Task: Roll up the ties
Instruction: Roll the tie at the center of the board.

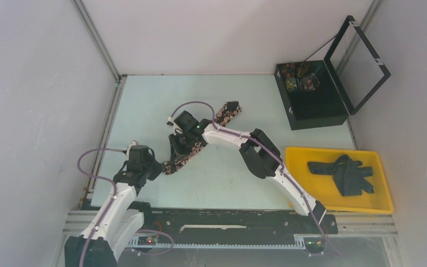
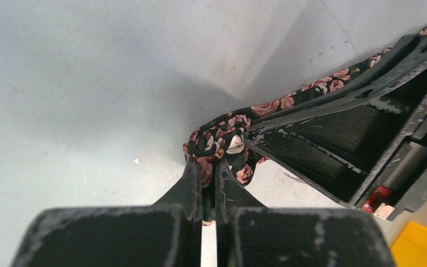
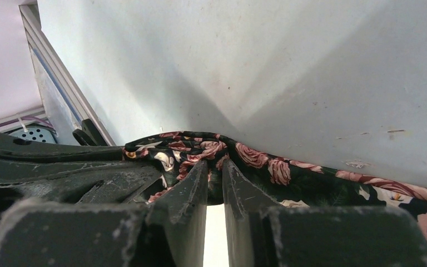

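From above, the tie [image 1: 229,114] lay diagonally, lower left to upper right of centre. The left gripper [image 1: 163,167] sat at its lower end, with the right gripper [image 1: 187,148] just up-strip. Left wrist: jaws were clenched on the bunched end. Right wrist: jaws pinched a raised fold, the length trailing right.

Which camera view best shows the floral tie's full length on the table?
The top external view: the floral tie runs diagonally from the left end effector past the right end effector to its far end. Each wrist view shows only a short rose-patterned stretch pinched in that arm's end effector.
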You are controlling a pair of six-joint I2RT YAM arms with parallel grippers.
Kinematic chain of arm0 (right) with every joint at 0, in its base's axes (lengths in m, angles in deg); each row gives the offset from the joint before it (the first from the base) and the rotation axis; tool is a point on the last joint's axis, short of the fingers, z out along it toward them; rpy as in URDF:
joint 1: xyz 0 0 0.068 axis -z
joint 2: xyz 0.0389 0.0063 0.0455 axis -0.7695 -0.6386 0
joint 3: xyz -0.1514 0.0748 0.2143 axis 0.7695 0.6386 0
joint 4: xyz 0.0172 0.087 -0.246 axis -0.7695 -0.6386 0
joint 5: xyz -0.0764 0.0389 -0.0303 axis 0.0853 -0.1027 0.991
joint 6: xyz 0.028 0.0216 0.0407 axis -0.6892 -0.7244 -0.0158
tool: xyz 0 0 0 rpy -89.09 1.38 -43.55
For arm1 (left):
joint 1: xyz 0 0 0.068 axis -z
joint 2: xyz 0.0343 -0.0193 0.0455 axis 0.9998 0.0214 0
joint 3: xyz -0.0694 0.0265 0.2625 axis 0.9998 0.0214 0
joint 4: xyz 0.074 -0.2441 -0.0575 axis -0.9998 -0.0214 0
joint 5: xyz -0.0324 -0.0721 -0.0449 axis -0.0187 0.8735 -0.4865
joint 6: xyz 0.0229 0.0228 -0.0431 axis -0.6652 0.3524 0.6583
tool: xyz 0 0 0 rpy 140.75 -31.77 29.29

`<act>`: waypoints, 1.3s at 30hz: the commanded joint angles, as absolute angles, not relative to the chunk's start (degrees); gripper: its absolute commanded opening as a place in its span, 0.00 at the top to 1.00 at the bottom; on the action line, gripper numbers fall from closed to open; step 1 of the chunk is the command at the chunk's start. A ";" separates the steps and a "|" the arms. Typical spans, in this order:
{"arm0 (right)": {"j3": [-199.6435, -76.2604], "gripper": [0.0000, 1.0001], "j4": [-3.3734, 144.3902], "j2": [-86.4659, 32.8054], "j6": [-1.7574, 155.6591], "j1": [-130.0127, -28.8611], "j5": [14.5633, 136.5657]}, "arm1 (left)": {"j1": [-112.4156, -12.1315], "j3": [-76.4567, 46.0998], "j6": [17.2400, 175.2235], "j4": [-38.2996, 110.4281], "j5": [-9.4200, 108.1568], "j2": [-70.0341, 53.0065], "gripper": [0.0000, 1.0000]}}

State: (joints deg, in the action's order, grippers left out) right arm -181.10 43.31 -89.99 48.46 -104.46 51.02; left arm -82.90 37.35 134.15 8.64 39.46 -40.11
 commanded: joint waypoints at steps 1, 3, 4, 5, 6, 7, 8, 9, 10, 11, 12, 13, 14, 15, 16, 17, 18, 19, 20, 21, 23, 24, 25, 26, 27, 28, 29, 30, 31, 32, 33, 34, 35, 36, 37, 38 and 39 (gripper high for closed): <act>-180.38 0.82 43.94 -88.13 48.89 -105.75 51.27 | -82.85 33.46 133.71 7.76 38.80 -40.77 1.00; -180.11 0.82 44.02 -88.05 48.75 -105.96 51.34 | -82.80 32.68 133.61 7.48 39.03 -40.56 1.00; -180.03 0.82 44.05 -88.02 48.65 -106.04 51.32 | -82.84 32.39 133.53 7.44 39.19 -40.34 1.00; -179.94 0.82 44.18 -88.04 48.53 -106.17 51.26 | -82.81 31.98 133.44 7.35 39.37 -40.14 1.00; -179.85 0.82 44.19 -88.04 48.43 -106.20 51.30 | -82.81 31.64 133.31 7.33 39.50 -39.80 1.00; -179.71 0.82 44.34 -88.04 48.36 -106.33 51.23 | -82.83 31.33 133.22 7.37 39.64 -39.56 1.00; -179.59 0.82 44.50 -88.04 48.23 -106.38 51.22 | -82.80 31.06 133.05 7.48 39.81 -39.23 1.00; -179.46 0.82 44.62 -87.98 48.20 -106.38 51.17 | -82.81 30.76 132.81 7.66 40.17 -38.76 1.00; -179.33 0.82 44.67 -87.96 48.10 -106.46 51.13 | -82.79 30.52 132.55 7.94 40.53 -38.44 1.00; -179.18 0.82 44.79 -87.87 48.02 -106.59 51.08 | -82.78 30.27 132.41 8.16 40.65 -37.91 1.00; -179.01 0.82 44.90 -87.79 48.04 -106.59 51.11 | -82.76 30.01 132.26 8.33 40.67 -37.49 1.00; -178.89 0.82 44.98 -87.72 47.94 -106.62 51.11 | -82.76 29.74 132.01 8.69 40.67 -36.95 1.00; -178.75 0.82 45.04 -87.65 47.86 -106.57 51.07 | -82.69 29.48 131.87 8.88 42.06 -36.30 1.00; -178.51 0.82 45.23 -87.54 47.70 -106.56 51.11 | -82.65 29.22 131.79 9.05 42.49 -35.76 1.00; -178.09 0.82 45.49 -87.44 47.65 -106.56 51.08 | -82.44 29.01 131.76 9.40 42.71 -35.13 1.00; -177.81 0.82 45.88 -87.31 47.52 -106.60 50.92 | -82.20 28.69 131.76 9.72 42.74 -34.49 1.00; -177.55 0.82 46.01 -87.26 47.47 -106.51 50.74 | -81.83 28.43 131.87 10.01 42.76 -33.84 1.00; -177.29 0.82 46.17 -87.11 47.42 -106.42 50.69 | -81.24 28.14 132.05 10.46 42.63 -33.13 1.00; -177.04 0.82 46.33 -86.96 47.38 -106.33 50.69 | -80.54 27.71 132.29 10.65 42.23 -32.35 1.00; -176.63 0.82 46.54 -86.79 47.38 -106.17 50.69 | -79.73 27.21 132.49 10.84 41.76 -31.53 1.00; -175.90 0.82 46.94 -86.32 47.29 -105.76 50.70 | -78.15 26.21 133.07 11.23 41.32 -29.80 1.00; -175.57 0.83 47.08 -86.10 47.34 -105.57 50.64 | -77.54 25.84 133.34 11.51 41.29 -28.65 1.00; -175.23 0.83 47.29 -85.92 47.30 -105.35 50.53 | -76.98 25.46 133.61 11.87 41.28 -27.78 1.00; -174.76 0.83 47.54 -85.69 47.29 -105.16 50.33 | -76.53 25.04 133.87 11.97 40.46 -26.97 1.00; -174.29 0.83 47.87 -85.49 47.22 -104.93 49.99 | -76.19 24.62 134.07 12.18 39.53 -26.13 1.00; -173.73 0.83 48.26 -85.26 47.18 -104.68 49.84 | -75.88 24.23 134.20 12.30 39.21 -25.30 1.00; -173.22 0.83 48.47 -85.04 47.19 -104.38 49.73 | -75.59 23.90 134.36 12.33 38.80 -24.40 1.00; -172.64 0.83 48.65 -84.79 47.28 -104.16 49.72 | -75.33 23.60 134.51 12.38 38.48 -23.58 1.00; -172.11 0.83 48.82 -84.53 47.29 -103.86 49.72 | -75.14 23.33 134.63 12.45 38.21 -22.72 1.00; -171.63 0.83 48.94 -84.21 47.41 -103.62 49.62 | -74.88 23.14 134.70 12.63 37.88 -21.84 1.00; -171.24 0.83 49.03 -83.92 47.53 -103.34 49.63 | -74.75 23.01 134.74 12.80 37.59 -21.07 1.00; -170.79 0.83 49.09 -83.61 47.65 -103.11 49.63 | -74.63 22.94 134.81 13.19 37.56 -20.26 1.00; -170.37 0.83 49.20 -83.19 47.82 -102.81 49.59 | -74.51 22.90 134.83 13.60 37.44 -19.49 1.00; -169.93 0.83 49.23 -82.87 47.96 -102.50 49.53 | -74.41 22.81 134.88 13.91 37.36 -18.75 1.00; -169.41 0.83 49.22 -82.41 48.06 -102.26 49.50 | -74.30 22.73 134.92 14.29 37.29 -18.02 1.00; -169.07 0.83 49.18 -82.01 48.30 -101.91 49.52 | -74.15 22.57 134.99 14.54 37.18 -17.40 1.00; -168.57 0.83 49.07 -81.57 48.49 -101.62 49.56 | -73.98 22.42 135.00 14.73 37.03 -16.78 1.00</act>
